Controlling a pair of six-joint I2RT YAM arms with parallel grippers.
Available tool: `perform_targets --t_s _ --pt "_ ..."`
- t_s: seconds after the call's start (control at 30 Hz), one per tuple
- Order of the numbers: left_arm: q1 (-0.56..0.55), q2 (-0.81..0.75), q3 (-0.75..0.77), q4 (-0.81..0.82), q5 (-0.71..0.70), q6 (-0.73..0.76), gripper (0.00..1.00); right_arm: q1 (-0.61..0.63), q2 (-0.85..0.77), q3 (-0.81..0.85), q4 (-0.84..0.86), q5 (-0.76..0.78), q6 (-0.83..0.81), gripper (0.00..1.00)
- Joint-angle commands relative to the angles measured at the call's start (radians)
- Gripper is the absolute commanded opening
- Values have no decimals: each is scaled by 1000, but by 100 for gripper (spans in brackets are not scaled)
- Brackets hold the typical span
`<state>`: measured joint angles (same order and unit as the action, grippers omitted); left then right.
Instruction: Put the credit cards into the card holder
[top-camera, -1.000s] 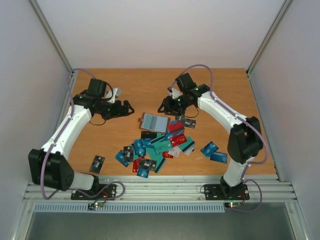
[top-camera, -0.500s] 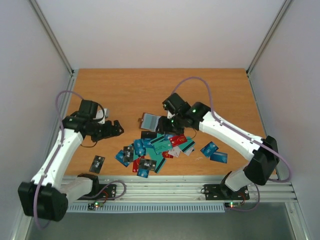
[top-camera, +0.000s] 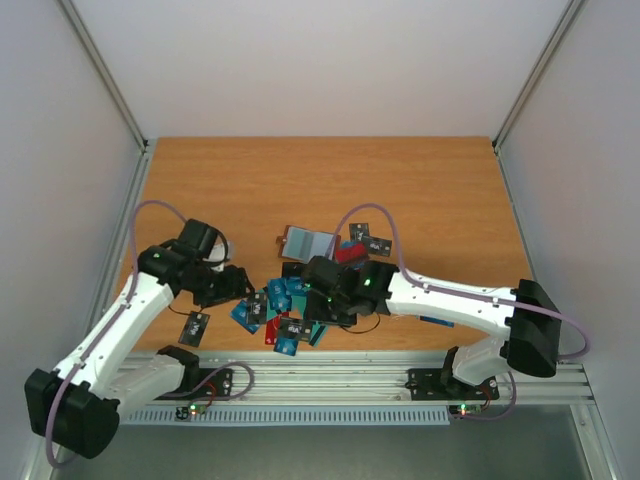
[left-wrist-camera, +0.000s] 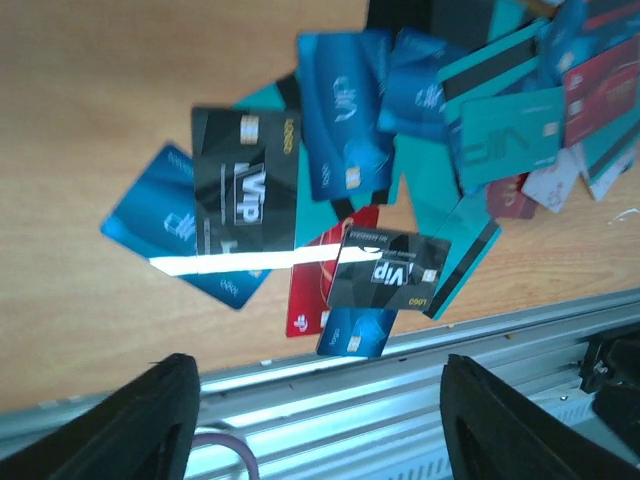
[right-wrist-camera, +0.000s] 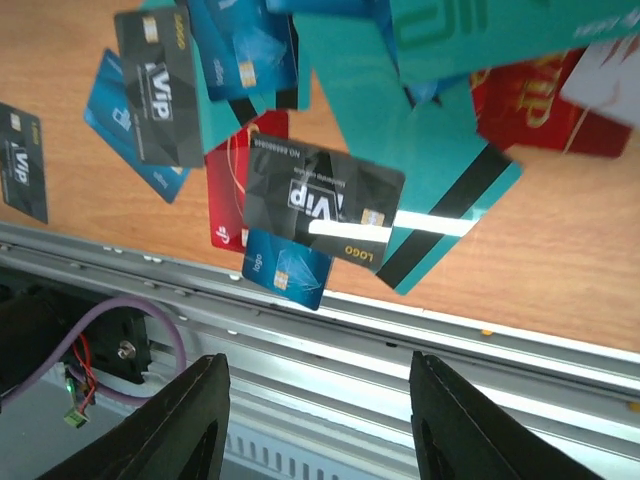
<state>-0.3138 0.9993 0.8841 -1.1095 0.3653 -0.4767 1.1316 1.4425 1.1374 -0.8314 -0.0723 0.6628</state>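
Note:
The credit cards (top-camera: 285, 312) lie in a loose overlapping heap near the table's front edge, mostly blue and teal, with some red and black VIP cards. The heap also shows in the left wrist view (left-wrist-camera: 340, 170) and the right wrist view (right-wrist-camera: 325, 205). The brown card holder (top-camera: 288, 241) lies just behind the heap lying open, with its pale clear sleeves showing. My left gripper (top-camera: 238, 286) is open and empty at the heap's left edge (left-wrist-camera: 320, 430). My right gripper (top-camera: 322, 296) is open and empty over the heap's right part (right-wrist-camera: 315, 430).
A lone black card (top-camera: 195, 327) lies front left, apart from the heap. A few cards (top-camera: 372, 240) lie behind the right arm. The aluminium rail (top-camera: 330, 375) runs along the table's near edge, close under both grippers. Walls enclose the table's sides.
Both arms have swung from the back of the table toward the near edge. The left gripper came to the heap's left side and the right gripper came over the heap. Both stay open.

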Motion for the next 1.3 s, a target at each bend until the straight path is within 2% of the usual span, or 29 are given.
perform_targets --t_s 0.0,0.07,0.3,0.43,0.53,1.03,1.27 --pt "-90 23 -76 35 -31 -98 64 57 13 -101 194 -16 150 51" --pt "-150 35 -111 80 -60 -136 56 75 20 -165 267 -38 179 51" --pt "-287 166 -104 169 -80 -196 46 102 13 -398 597 -97 287 54" --pt "-320 203 -111 208 -61 -185 42 113 39 -463 725 -124 294 54" --pt "-327 211 -141 244 -23 -173 39 126 65 -526 888 -144 331 54" --pt "-345 232 -234 342 66 -186 29 186 241 -532 1122 -116 409 53" --pt "-367 270 -288 429 111 -229 25 186 234 -565 1137 -75 438 52"
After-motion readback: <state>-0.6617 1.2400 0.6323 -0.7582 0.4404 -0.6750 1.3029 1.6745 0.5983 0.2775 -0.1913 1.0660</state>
